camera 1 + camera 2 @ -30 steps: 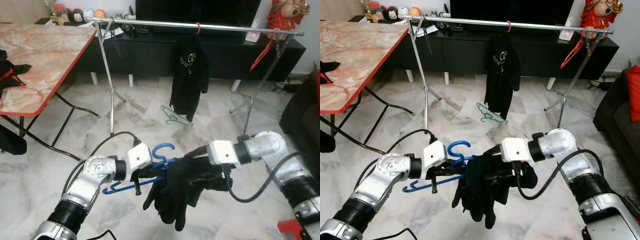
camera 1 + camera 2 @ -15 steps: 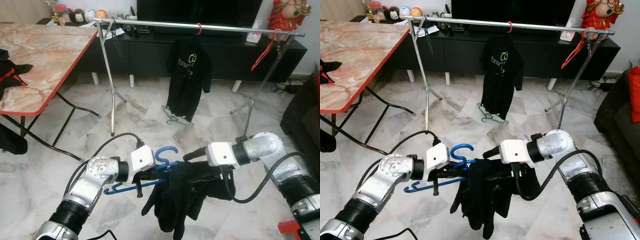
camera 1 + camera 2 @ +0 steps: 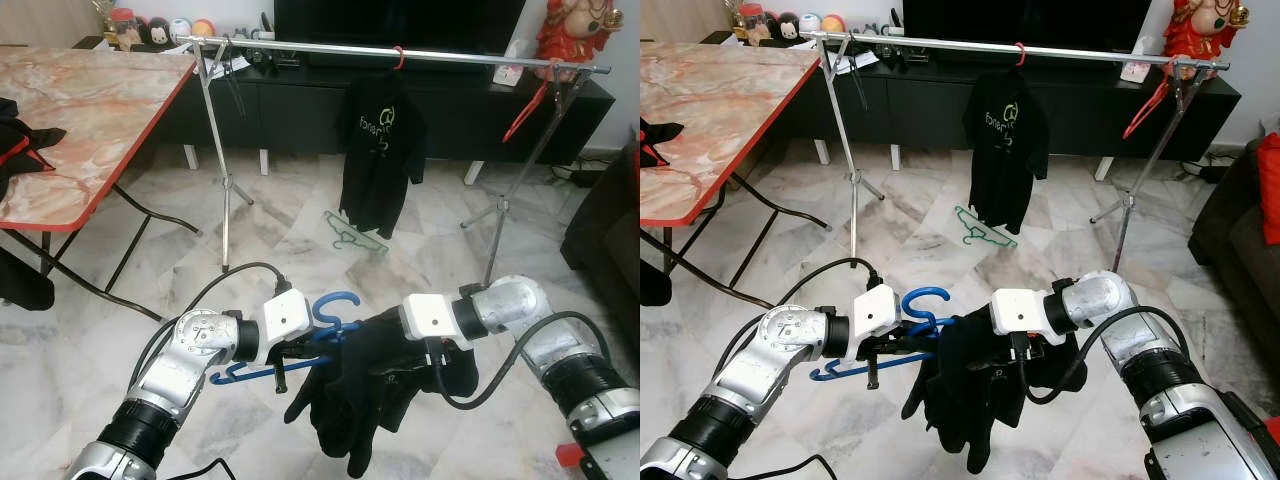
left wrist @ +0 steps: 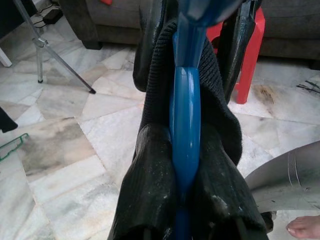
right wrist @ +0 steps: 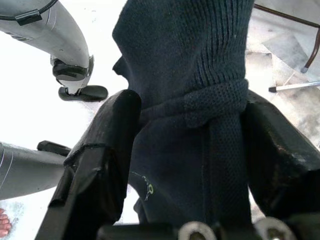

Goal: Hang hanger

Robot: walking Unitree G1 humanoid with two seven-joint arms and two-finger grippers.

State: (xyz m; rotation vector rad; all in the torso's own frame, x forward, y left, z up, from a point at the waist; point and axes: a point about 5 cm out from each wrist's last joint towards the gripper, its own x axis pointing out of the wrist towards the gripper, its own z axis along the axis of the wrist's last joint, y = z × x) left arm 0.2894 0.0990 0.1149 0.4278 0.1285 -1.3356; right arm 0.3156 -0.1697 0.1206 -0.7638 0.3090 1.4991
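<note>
1. Hanger [image 3: 318,322], blue plastic, sits low in front of the robot, carried by the left arm above the marble floor [image 3: 260,250], with a dark knitted garment [image 3: 365,385] draped over it and drooping toward 6 o'clock.
2. Its long axis runs roughly from 9 o'clock to 3 o'clock across the head view; the hook [image 3: 335,301] curls up toward 12 o'clock.
3. Left gripper [image 3: 290,352] is clamped narrowly on the hanger's bar near the hook; in the left wrist view its fingers [image 4: 150,200] press the blue bar [image 4: 184,150] with the knit beyond their tips.
4. Right gripper [image 3: 1025,345] is open around the garment at the hanger's 3 o'clock end; the right wrist view shows the knit [image 5: 195,100] between the two widely parted black fingers [image 5: 100,155].
5. Clothes rail [image 3: 400,49] stands well apart, up at 12 o'clock, its length lying parallel to the hanger's. A black T-shirt [image 3: 380,150] already hangs near its middle from a red hook, and a green hanger [image 3: 352,233] lies on the floor below.
6. My judgement: the hook must be raised and carried toward 12 o'clock to a bare stretch of rail; the left arm, holding nearest the hook, is better placed to lead.
7. Red-edged worktop [image 3: 80,110] stands at 10 o'clock with dark cloth on its near edge.
</note>
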